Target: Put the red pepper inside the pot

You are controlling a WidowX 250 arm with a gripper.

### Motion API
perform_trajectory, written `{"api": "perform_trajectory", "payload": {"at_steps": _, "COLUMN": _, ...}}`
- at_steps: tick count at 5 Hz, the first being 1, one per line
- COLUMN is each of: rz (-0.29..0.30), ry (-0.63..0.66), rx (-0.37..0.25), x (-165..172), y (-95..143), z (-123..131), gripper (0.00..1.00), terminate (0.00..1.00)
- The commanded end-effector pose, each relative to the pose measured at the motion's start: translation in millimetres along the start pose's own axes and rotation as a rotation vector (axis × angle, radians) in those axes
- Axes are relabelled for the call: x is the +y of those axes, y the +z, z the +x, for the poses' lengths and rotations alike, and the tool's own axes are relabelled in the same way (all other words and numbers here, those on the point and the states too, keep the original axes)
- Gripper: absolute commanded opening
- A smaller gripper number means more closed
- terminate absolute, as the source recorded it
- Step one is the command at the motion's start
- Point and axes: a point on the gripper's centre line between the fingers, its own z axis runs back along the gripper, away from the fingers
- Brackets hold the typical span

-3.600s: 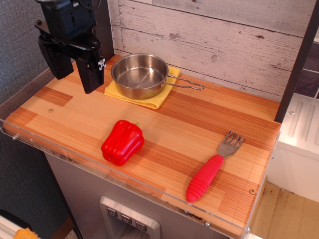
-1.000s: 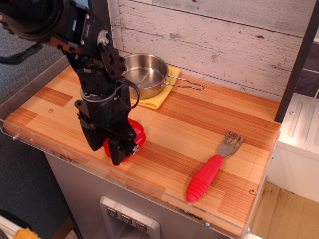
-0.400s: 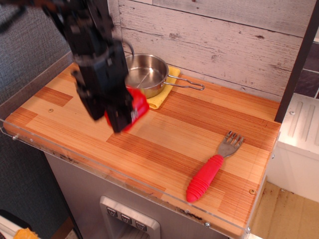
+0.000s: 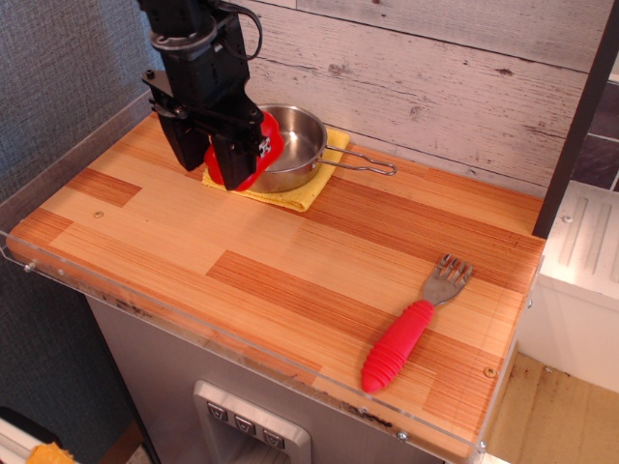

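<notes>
My black gripper (image 4: pixel 215 159) is shut on the red pepper (image 4: pixel 263 147) and holds it in the air at the near left rim of the pot (image 4: pixel 302 143). Only the pepper's right side shows past the fingers (image 4: pixel 235 160); its stem is hidden. The pot is a small shallow steel pan with a thin wire handle (image 4: pixel 364 161) pointing right. It sits on a yellow cloth (image 4: pixel 298 196) at the back of the wooden counter (image 4: pixel 319 271). The arm covers the pot's left part.
A fork with a ribbed red handle (image 4: pixel 398 343) lies at the counter's front right. A whitewashed plank wall (image 4: pixel 435 77) stands right behind the pot. A clear plastic lip (image 4: pixel 242 356) runs along the counter's front edge. A dark post (image 4: pixel 578 126) rises at the right.
My gripper came down over the pepper at the front left, closed on it, lifted it and carried it back and up to the pot's near left rim.
</notes>
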Motion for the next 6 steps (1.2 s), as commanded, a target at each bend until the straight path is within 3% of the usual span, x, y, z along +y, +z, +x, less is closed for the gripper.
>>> {"api": "perform_trajectory", "payload": {"at_steps": 1, "rz": 0.039, "ry": 0.034, "rx": 0.025, "x": 13.6, "y": -8.4, "z": 41.6, "gripper": 0.00, "terminate": 0.00}}
{"api": "perform_trajectory", "payload": {"at_steps": 3, "rz": 0.033, "ry": 0.048, "rx": 0.040, "x": 13.2, "y": -14.8, "z": 64.9, "gripper": 0.00, "terminate": 0.00}}
{"api": "perform_trajectory", "payload": {"at_steps": 4, "rz": 0.039, "ry": 0.049, "rx": 0.060, "x": 14.3, "y": -12.1, "z": 69.3, "gripper": 1.00, "terminate": 0.00}}
{"api": "perform_trajectory", "payload": {"at_steps": 6, "rz": 0.019, "ry": 0.031, "rx": 0.037, "x": 11.5, "y": 7.2, "z": 68.5, "gripper": 1.00, "terminate": 0.00}}
